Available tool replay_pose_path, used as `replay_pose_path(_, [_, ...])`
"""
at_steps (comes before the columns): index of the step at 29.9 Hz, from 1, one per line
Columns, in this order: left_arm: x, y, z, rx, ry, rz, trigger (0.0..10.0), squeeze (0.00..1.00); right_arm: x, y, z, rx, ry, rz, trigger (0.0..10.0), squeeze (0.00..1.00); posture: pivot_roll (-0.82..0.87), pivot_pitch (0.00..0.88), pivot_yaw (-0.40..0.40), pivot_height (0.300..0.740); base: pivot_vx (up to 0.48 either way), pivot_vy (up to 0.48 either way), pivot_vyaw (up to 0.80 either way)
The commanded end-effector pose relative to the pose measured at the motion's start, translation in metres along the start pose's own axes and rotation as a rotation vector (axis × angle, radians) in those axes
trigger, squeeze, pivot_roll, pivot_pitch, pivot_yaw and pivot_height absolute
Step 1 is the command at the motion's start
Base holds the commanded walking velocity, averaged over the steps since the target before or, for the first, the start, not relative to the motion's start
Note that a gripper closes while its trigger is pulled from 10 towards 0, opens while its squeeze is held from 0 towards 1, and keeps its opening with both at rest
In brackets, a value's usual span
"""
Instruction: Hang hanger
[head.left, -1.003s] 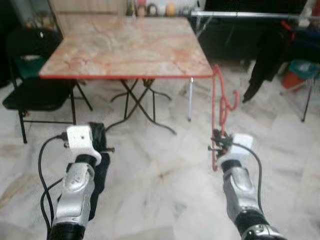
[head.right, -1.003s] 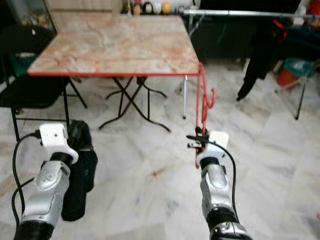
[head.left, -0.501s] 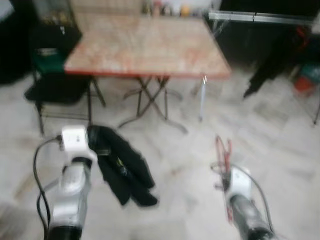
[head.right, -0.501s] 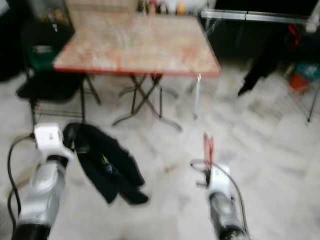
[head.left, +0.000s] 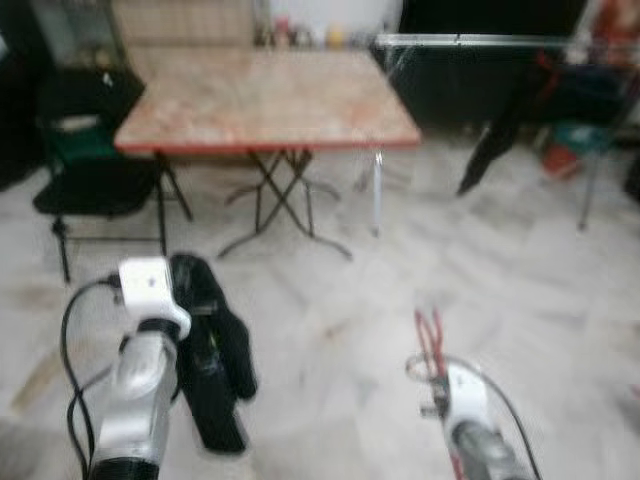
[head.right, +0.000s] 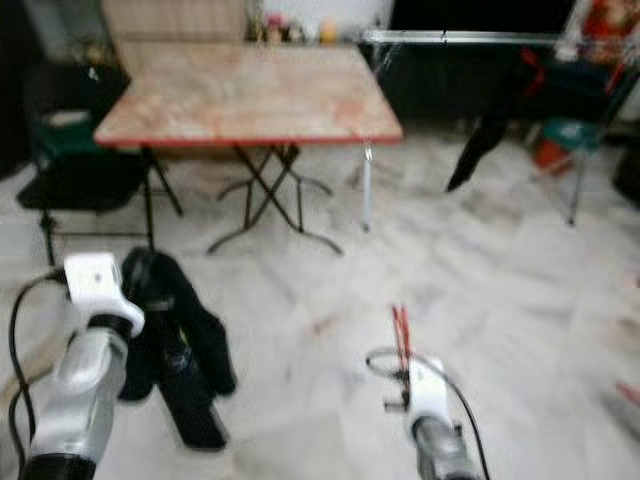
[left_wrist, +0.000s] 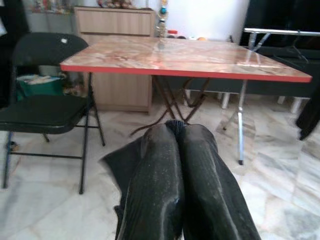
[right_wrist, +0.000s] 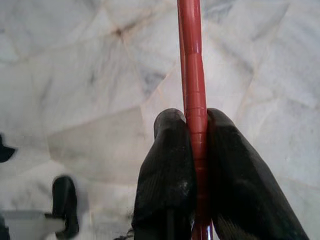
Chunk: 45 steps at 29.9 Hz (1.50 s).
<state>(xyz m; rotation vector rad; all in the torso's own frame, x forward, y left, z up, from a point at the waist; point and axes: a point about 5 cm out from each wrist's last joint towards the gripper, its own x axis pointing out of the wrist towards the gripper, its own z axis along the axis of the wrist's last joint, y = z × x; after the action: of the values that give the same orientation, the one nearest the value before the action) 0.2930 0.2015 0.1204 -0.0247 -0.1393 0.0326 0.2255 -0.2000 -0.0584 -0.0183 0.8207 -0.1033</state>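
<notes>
A red hanger is pinched between the black fingers of my right gripper, which is shut on its bar. In the blurred left eye view the hanger sticks up from the right gripper low at the right, over the floor. My left gripper is shut on a black garment that hangs from it beside the left arm. A silver clothes rail runs across the back right, far from both grippers.
A folding table with a red edge and a marble-pattern top stands ahead. A black folding chair is at its left. A dark garment hangs from the rail. Marble floor lies between me and the table.
The whole view has shifted and blurred, so the camera moved. The right arm has dropped, and the hanger sits lower in view. The black garment now hangs out to the right of the left arm.
</notes>
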Motion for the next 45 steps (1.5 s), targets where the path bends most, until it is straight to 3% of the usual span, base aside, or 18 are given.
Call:
replay_pose_path(1, [0.002,-0.002,0.012,-0.015,-0.057,-0.012,10.0,0.00,0.000,0.000,-0.002,0.008,0.000,0.002,10.0,0.00,0.06,0.008,-0.010,0.740,0.000,0.000,0.00])
replay_pose_path(7, [0.003,-0.001,0.013,0.005,-0.057,-0.012,10.0,0.00,-0.003,0.001,-0.014,0.002,0.029,0.017,10.0,0.00,0.06,0.007,-0.012,0.740,0.226,0.000,0.00])
replay_pose_path(19, [0.002,-0.001,0.012,0.007,-0.054,-0.010,10.0,0.00,-0.004,0.003,-0.013,0.035,-0.004,0.040,10.0,0.00,0.05,0.007,-0.018,0.740,0.277,0.000,0.00])
replay_pose_path(28, [0.001,0.001,0.011,0.002,-0.054,0.008,10.0,0.00,-0.004,0.005,-0.013,0.013,-0.022,0.065,10.0,0.00,0.06,0.006,-0.022,0.740,0.297,0.000,0.00])
replay_pose_path(32, [0.002,0.003,0.012,0.002,-0.060,0.017,10.0,0.00,-0.005,0.007,-0.015,-0.038,-0.026,0.082,10.0,0.00,0.05,0.006,-0.022,0.740,0.302,0.000,0.00])
replay_pose_path(37, [0.002,0.003,0.012,0.002,-0.062,0.018,10.0,0.00,-0.006,0.009,-0.017,-0.025,-0.032,0.098,10.0,0.00,0.05,0.007,-0.023,0.740,0.308,0.000,0.72])
replay_pose_path(45, [0.002,0.004,0.011,0.007,-0.057,0.025,10.0,0.00,-0.007,0.008,-0.023,-0.002,-0.011,0.097,10.0,0.00,0.04,0.008,-0.023,0.740,0.312,0.000,0.00])
